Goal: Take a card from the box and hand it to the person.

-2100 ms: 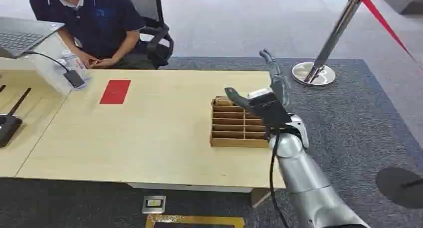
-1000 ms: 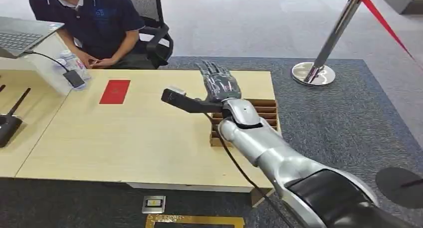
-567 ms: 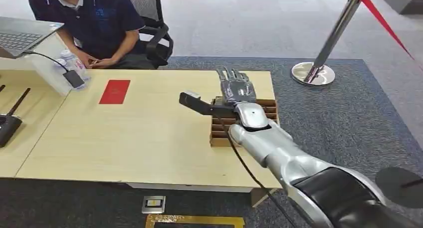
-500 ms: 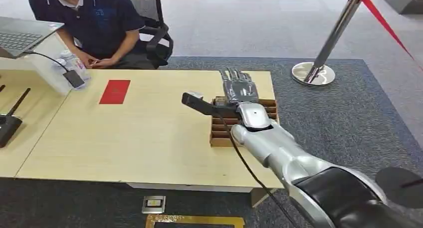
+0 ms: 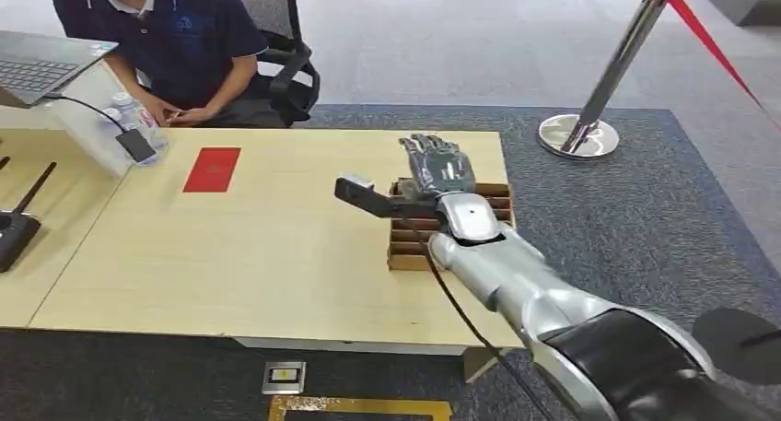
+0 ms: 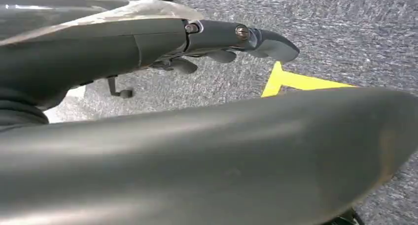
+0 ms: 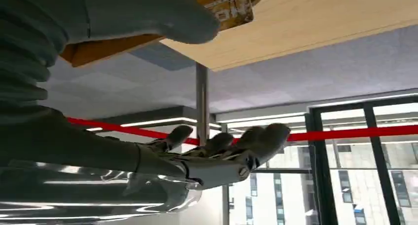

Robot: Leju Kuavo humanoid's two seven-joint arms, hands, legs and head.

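Brown cardboard box (image 5: 410, 239), split into slots, sitting near the right end of the pale wood counter (image 5: 258, 246). Hovering over the box's far part: the right hand (image 5: 440, 166), released, fingers (image 5: 419, 146) spread and stretched forward, wrist camera jutting toward the counter's middle, grasping nothing. Reaching in from the lower right, the silver arm crossing above the box's near right corner, a black cable trailing beside it. Showing in the right wrist view (image 7: 217, 153), the same hand with fingers apart and slightly curled, the box's edge (image 7: 148, 33) just beyond the thumb. Cards inside the slots too small to tell apart.

Hanging low beside the body, the left hand (image 6: 236, 35), dark fingers over grey carpet and a strip of yellow tape (image 6: 296, 81); released.

Lying flat near the counter's far edge, a red card (image 5: 213, 169), well apart from the box. Sitting behind that edge, a person (image 5: 175, 43) in a dark blue shirt, hands resting together at the counter's rim. Standing on the carpet beyond the counter, a chrome post (image 5: 608, 80) carrying a red belt.
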